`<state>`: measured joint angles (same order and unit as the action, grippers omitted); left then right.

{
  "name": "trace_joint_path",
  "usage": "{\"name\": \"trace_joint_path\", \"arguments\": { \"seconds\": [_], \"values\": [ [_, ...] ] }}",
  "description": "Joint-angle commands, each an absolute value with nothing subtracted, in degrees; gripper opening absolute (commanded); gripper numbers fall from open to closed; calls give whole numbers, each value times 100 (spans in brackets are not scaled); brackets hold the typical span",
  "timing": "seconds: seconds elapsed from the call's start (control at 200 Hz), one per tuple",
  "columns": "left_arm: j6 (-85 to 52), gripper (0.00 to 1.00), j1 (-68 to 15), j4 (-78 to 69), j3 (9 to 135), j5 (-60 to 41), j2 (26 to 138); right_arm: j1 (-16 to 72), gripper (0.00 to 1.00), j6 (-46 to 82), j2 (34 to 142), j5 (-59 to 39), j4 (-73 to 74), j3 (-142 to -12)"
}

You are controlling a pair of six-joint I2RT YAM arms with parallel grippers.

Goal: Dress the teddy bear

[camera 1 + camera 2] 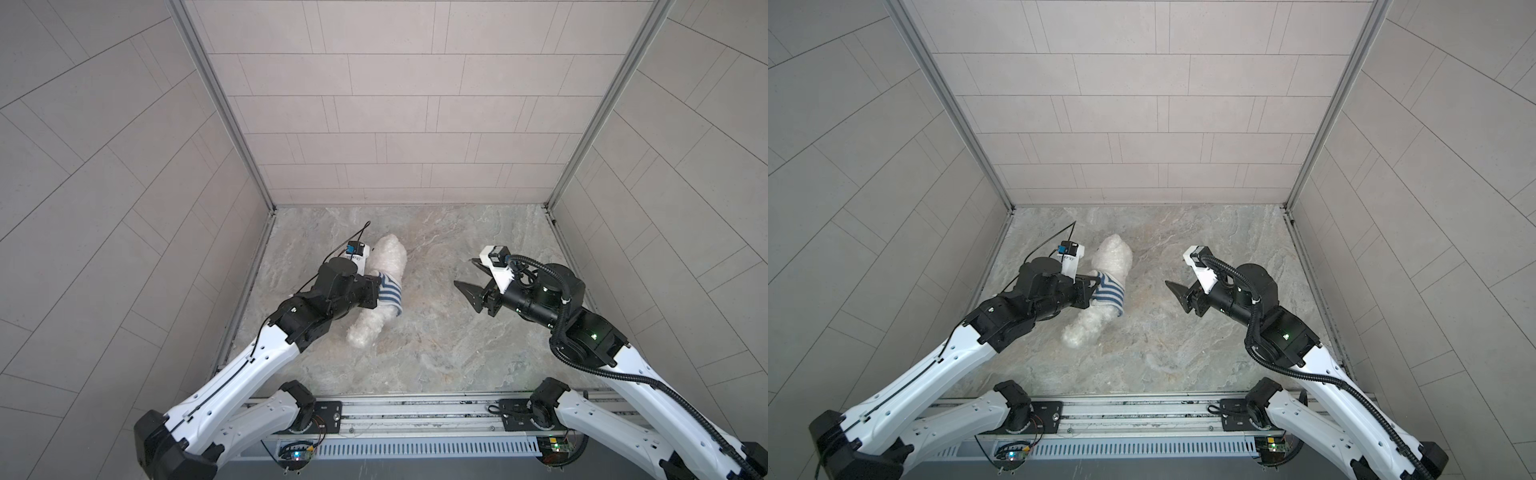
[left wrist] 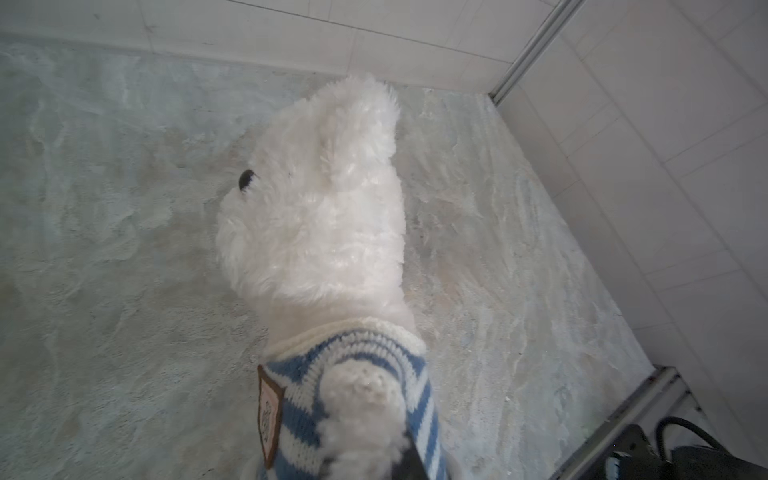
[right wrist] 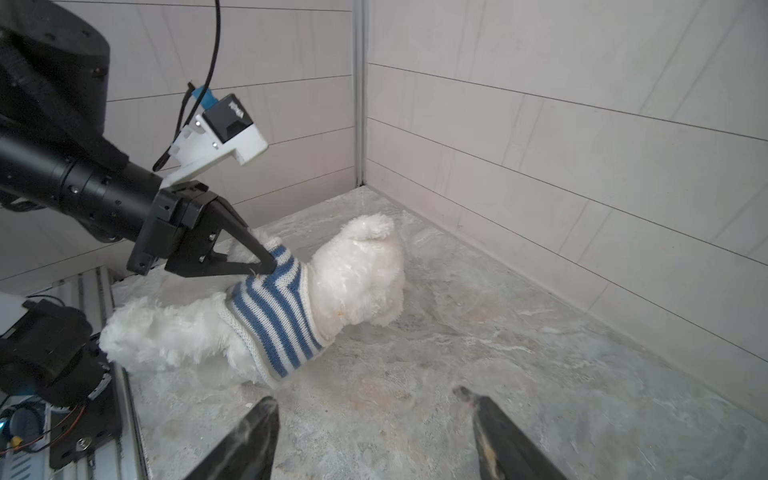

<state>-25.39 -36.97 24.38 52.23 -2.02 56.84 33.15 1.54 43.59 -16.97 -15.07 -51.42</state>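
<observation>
While left gripper (image 3: 266,266) sits clamped on shirt (image 3: 272,316) sleeve, we tug gently along arm, no jerks; right gripper (image 3: 363,397) wide open, empty, well apart; teddy bear (image 3: 357,270) on side on tabletop (image 3: 519,340), shirt round chest.

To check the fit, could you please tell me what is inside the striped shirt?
The teddy bear wears the shirt: head, legs and one paw stick out. The left gripper pinches that sleeve. Its covered body and other arm cannot be seen.
</observation>
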Motion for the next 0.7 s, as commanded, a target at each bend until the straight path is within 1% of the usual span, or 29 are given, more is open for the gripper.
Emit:
{"name": "trace_joint_path", "arguments": {
  "seconds": [0.0,0.08,0.17,0.31,0.486,0.581,0.691],
  "values": [
    [-2341,0,-3674,2379,5354,929,6018,2977,76,721,4362,-1371,-1680,-5148],
    [-2327,0,-3769,2372,5347,1462,6335,2743,76,1082,4431,-1378,-1722,-5110],
    [-2294,0,-4041,2453,5427,2228,6721,2672,77,1167,4439,-1212,-1797,-5043],
    [-2490,0,-4525,2580,5637,2803,7362,2616,78,1174,4364,-860,-1973,-4996],
    [-2974,0,-5026,2276,5703,2726,8033,2370,78,1254,4375,-770,-2277,-5072],
    [-3310,0,-5303,2000,5722,2404,8399,2240,78,1322,4393,-796,-2367,-5076],
    [-3655,12,-5680,1710,5765,2093,8748,2122,78,1384,4436,-651,-2518,-5031]
  ]
}}
